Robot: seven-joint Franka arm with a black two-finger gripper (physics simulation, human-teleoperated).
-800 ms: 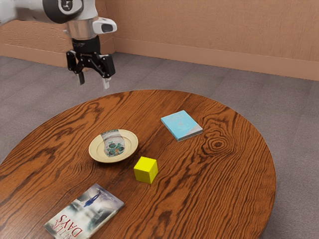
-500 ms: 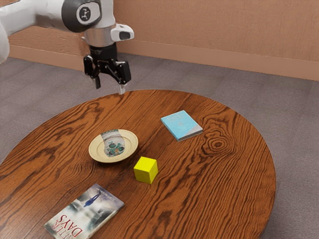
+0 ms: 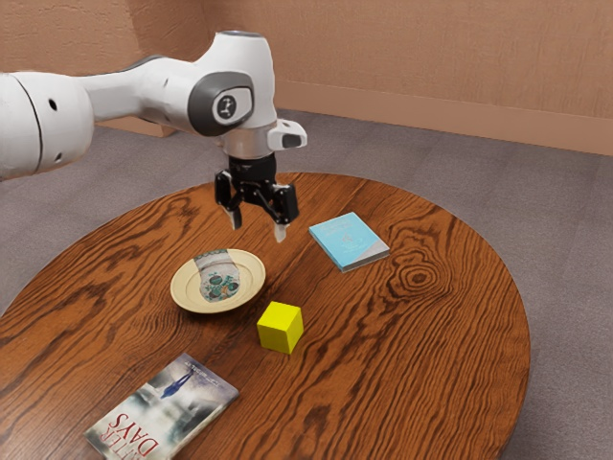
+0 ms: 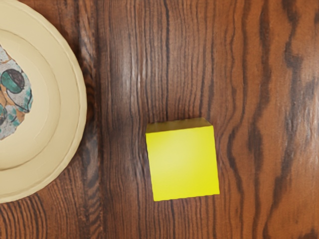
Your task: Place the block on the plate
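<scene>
Gripper fingers stand wide apart, nothing between them, and the black gripper [image 3: 259, 228] hangs in the air over the table [image 3: 421, 364], pointing down. Yellow block [image 3: 280, 327] sits on the wood, lower than the fingertips and well apart from them; in the exterior view it shows below them, a little to the exterior view's right of the middle of the gap. The wrist view looks down on the block's top, with a narrow strip of one side face showing, and has the plate [image 3: 180, 286] beside it. Block and plate are close but not touching, bare wood showing between them. The plate is cream, with a grey and green pattern across its middle.

Compared with half a second ago, the gripper is farther toward the exterior view's right and lower in that view: it showed at the table's far edge then, and now it is in over the tabletop. More of the white arm [image 3: 158, 93] reaches into view behind it. The fingers are as far apart as they were. Block and plate lie just where they did, as do the light-blue book [image 3: 347, 238] and the grey-covered book [image 3: 165, 407] with red lettering.
</scene>
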